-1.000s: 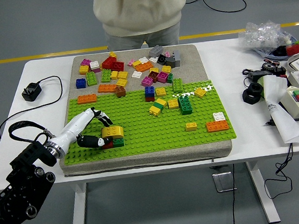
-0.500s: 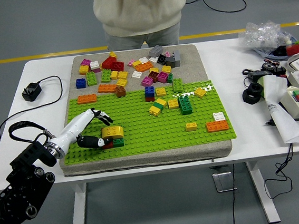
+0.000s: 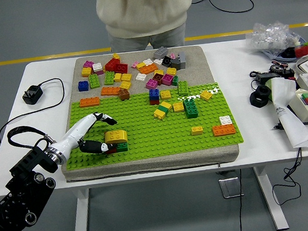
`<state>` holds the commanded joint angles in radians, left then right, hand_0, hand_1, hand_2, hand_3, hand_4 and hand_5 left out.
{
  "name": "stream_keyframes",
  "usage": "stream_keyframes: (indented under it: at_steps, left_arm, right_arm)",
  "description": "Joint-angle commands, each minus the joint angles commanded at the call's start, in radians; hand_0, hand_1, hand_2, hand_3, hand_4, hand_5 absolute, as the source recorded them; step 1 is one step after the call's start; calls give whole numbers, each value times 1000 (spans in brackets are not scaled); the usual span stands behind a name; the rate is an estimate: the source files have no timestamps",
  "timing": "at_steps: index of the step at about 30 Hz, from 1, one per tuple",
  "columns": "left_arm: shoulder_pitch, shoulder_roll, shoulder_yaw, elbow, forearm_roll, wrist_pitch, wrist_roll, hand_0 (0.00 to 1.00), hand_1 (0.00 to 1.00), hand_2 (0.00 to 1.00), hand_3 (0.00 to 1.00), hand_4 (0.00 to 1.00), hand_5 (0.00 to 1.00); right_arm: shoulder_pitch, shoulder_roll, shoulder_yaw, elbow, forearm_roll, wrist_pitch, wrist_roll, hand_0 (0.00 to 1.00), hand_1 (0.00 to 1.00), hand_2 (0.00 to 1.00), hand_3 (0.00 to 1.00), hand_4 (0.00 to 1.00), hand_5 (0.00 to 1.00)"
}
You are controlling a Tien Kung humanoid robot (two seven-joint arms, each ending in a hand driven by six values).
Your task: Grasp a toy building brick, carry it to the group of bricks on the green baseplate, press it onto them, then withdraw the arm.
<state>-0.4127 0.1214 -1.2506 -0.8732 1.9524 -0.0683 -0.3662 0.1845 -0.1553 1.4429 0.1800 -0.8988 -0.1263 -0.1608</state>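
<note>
Near the green baseplate (image 3: 161, 131)'s near-left corner, the left robot hand (image 3: 93, 135), fingers spread around the yellow brick (image 3: 115, 136), should draw back away from it.

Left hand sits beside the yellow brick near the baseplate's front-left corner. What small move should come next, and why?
Probably draw the left hand back leftward: its fingers are spread, holding nothing, and the yellow brick already sits on the green baseplate against a small green brick.

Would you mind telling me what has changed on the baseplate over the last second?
The left hand has drawn back slightly to the left, its fingers open and apart from the yellow brick, which sits on the small stack by the green brick. Bricks, green baseplate and person are unchanged.
</note>
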Motion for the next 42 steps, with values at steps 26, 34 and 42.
stream_keyframes:
  at_steps: [26,34,42]
  left_arm:
    - [102,40,-5,-212,184,38,24,998,907,872,547,998,669]
    - [92,32,7,-177,201,38,26,998,909,886,557,996,684]
    - [80,21,13,-148,205,41,27,998,914,887,559,983,695]
  right_arm:
    - [0,-3,3,0,4,7,-1,793,701,749,707,901,546]
    - [1,-3,3,0,6,6,-2,794,701,749,707,901,547]
    - [4,-4,3,0,8,6,-3,794,700,749,707,901,547]
